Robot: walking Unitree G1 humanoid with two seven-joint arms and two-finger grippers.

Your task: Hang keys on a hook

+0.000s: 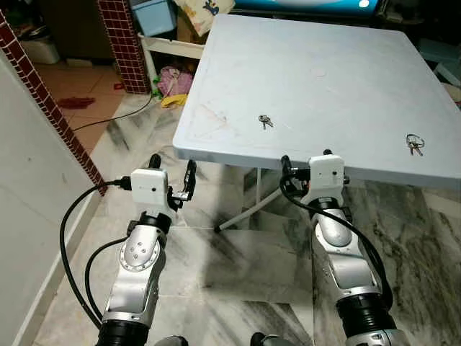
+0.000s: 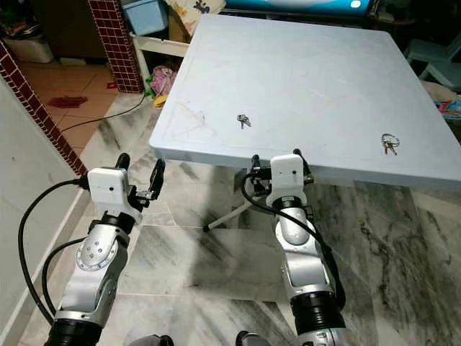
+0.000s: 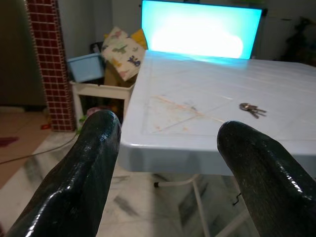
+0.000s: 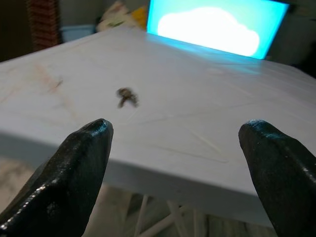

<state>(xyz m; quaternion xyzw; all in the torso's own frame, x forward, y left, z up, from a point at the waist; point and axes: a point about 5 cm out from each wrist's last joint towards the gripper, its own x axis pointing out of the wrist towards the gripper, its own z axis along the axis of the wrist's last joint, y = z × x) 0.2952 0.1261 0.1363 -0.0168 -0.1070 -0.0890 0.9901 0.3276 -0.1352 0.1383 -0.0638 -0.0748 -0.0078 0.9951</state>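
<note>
Left eye view: light, stiff, slippery keys (image 1: 266, 121) are seen flat on the counter (image 1: 324, 72); both spread claws, left claw (image 1: 173, 176) and right claw (image 1: 306, 164), are held at its near edge. The ring is judged the best hold.

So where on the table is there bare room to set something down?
Most of the table is bare: the whole far half, and the near stretch between the small keys and the ringed keys. The tightest spot is the near edge, where the right end effector sits.

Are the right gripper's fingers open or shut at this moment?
Open. In the right wrist view the two black fingers stand wide apart with the table and a bunch of keys visible between them, nothing held.
</note>
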